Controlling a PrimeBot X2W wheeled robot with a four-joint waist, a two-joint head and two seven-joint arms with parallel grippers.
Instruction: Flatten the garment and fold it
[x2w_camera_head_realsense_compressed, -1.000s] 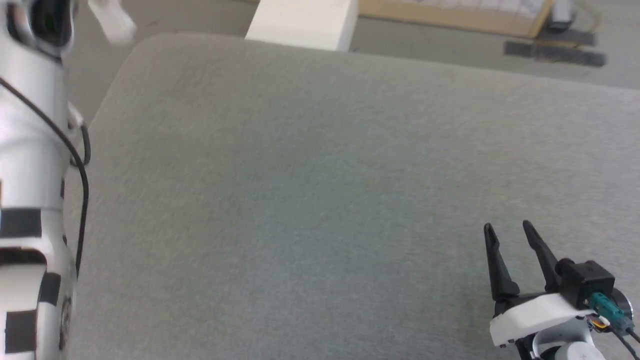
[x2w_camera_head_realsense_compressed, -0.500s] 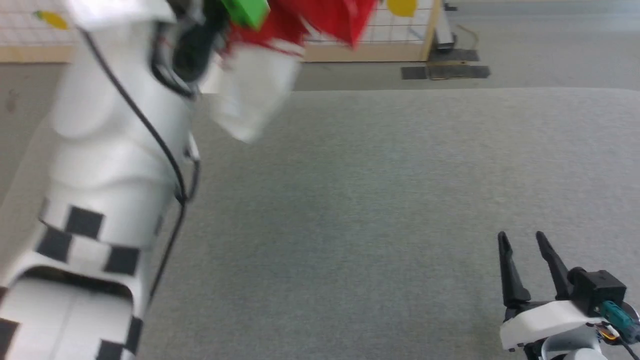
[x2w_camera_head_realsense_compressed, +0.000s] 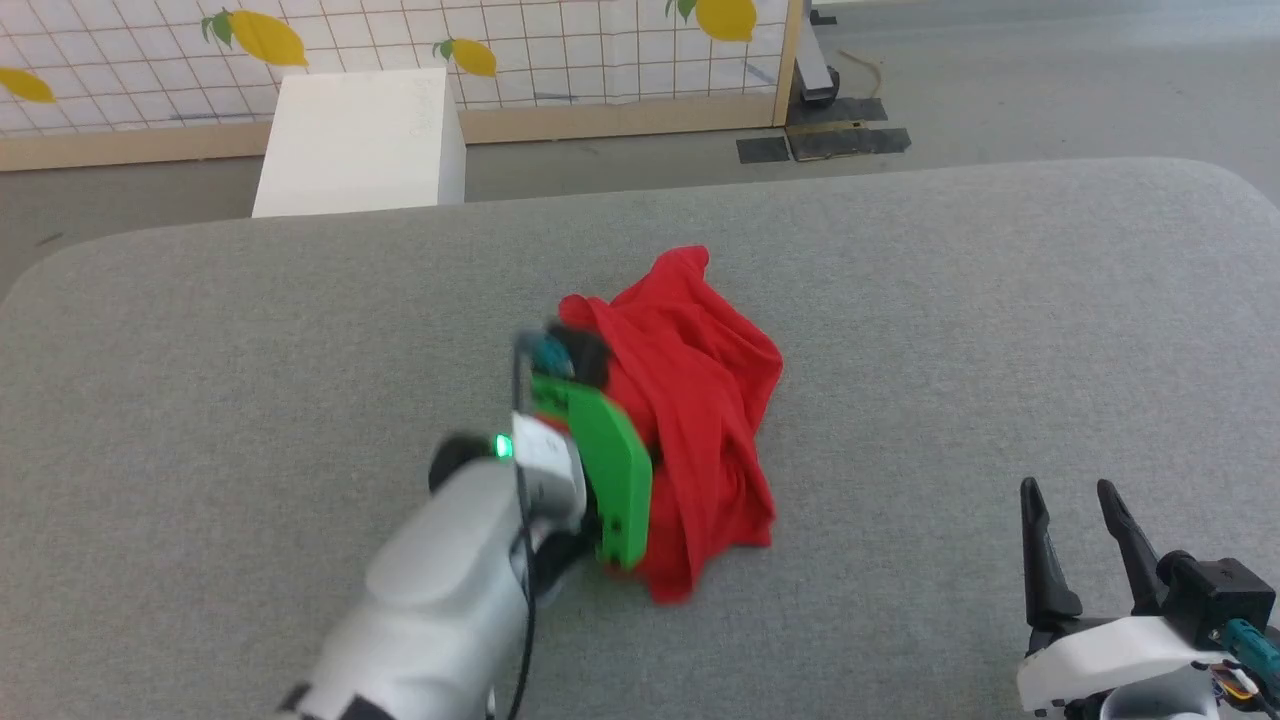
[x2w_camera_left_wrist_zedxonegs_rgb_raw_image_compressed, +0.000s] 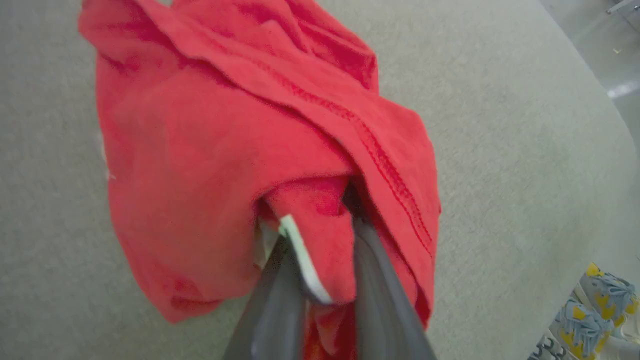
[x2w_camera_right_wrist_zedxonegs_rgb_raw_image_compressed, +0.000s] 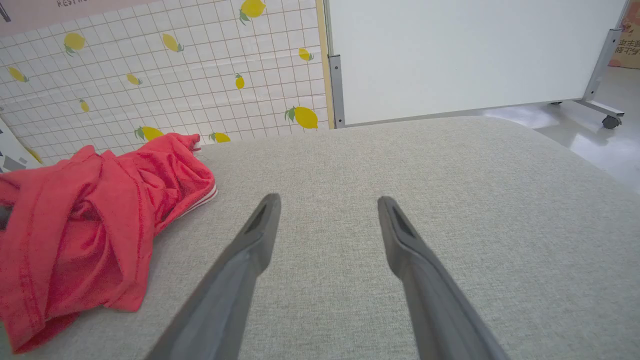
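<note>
Red garment (x2w_camera_head_realsense_compressed: 700, 400), up in air moment ago, now lies bunched on middle of table (x2w_camera_head_realsense_compressed: 1000, 300). Its fold pinched by left gripper (x2w_camera_left_wrist_zedxonegs_rgb_raw_image_compressed: 320, 235); right gripper (x2w_camera_head_realsense_compressed: 1067, 490) spread wide, empty. Flattening can start.

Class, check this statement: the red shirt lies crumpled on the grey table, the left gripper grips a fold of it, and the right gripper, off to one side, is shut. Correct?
Wrong on one count: the right gripper is open, fingers spread above bare table, as the right wrist view shows. The left gripper does grip the crumpled shirt.
</note>
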